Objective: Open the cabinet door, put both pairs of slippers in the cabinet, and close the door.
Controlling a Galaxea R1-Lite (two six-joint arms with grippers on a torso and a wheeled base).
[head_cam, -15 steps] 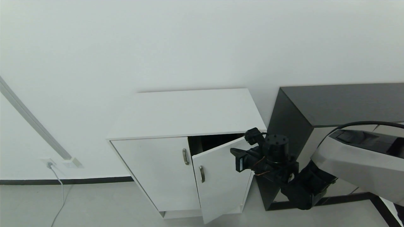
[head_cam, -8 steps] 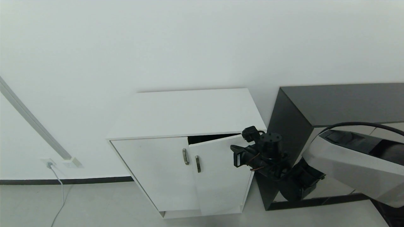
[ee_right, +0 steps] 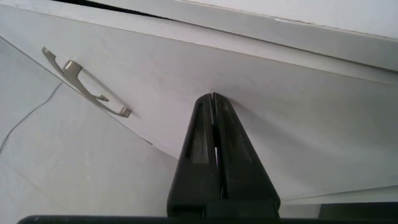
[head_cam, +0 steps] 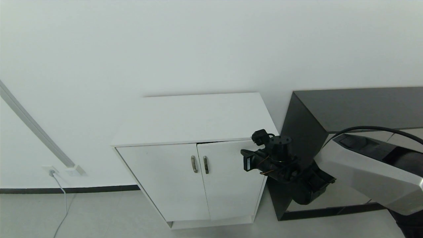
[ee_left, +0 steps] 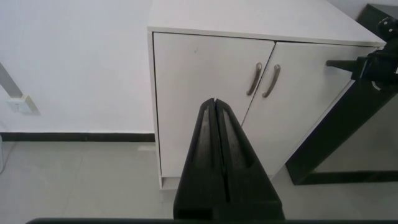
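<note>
Firstly, head view. Cabinet: white, smooth matte board, boxy, flat overhanging top, standing against a plain white wall. Left door flush and shut. Right door all but shut, with a thin dark slit along its top edge. Two slim, bowed handles of brushed metal, left handle and right handle, side by side at the meeting edges. Right gripper: black, angular, at the upper outer part of the right door; a small pale label on its housing, print too small to read. Dark cabinet: matte charcoal, sharp-edged, just beside the white one. Wall socket with a thin grey cable running down to the floor; a pale flat conduit slants above it.

Next, left wrist view. Left gripper: two long black tapered fingers pressed together, nothing between them, held well apart from the cabinet front and level with the left door.

Lastly, right wrist view. Right gripper's black fingers clenched to a hairline seam, grasping nothing, tips set against the right door's smooth white face, well away from the right handle.
</note>
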